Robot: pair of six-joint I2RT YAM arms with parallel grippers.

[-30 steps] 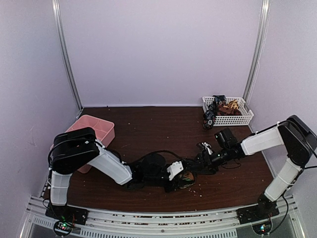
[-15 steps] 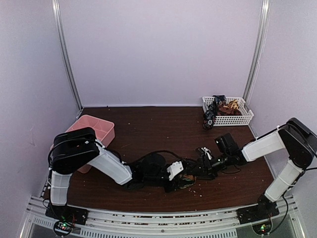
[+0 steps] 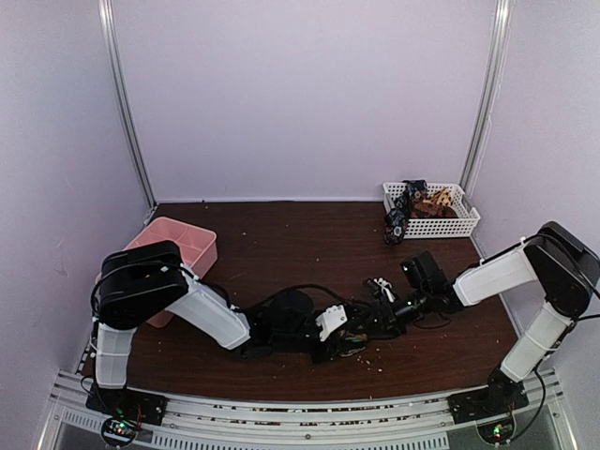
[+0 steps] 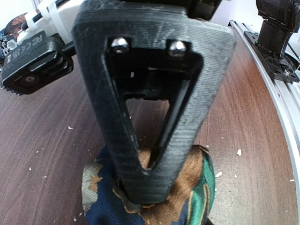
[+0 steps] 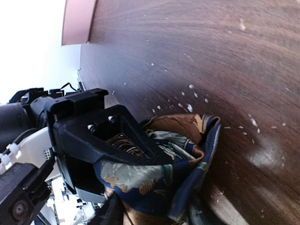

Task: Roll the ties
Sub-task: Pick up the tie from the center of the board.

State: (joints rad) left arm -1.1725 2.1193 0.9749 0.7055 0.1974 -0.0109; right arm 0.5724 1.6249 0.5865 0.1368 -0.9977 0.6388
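Near the front middle of the tabletop [image 3: 281, 244], the rolled tie [image 4: 190, 180] sits as a small coil of brown, green and dark blue cloth, with pale crumbs [image 4: 239, 152] scattered around it. The left claw [image 3: 345, 339] is clamped on this coil, one finger pressed down into its centre. The right claw [image 3: 373, 323] is low and just beside the coil on its right. Dark shapes at the bottom of the right wrist view seem to flank the cloth, but I cannot tell whether its jaws are apart or already pinching the fabric.

The step in hand looks like tightening or finishing the roll. To do it well, the left claw should hold its grip so the coil cannot spring open. The right claw should take only the loose blue outer fold, which sags away from the roll, and draw it snug against the coil. It must stay clear of the left finger, since the two claws are very close.

More ties [image 3: 417, 202] wait in the white basket [image 3: 464, 225] at the far right, and a pink box [image 3: 187, 246] stands at the left.
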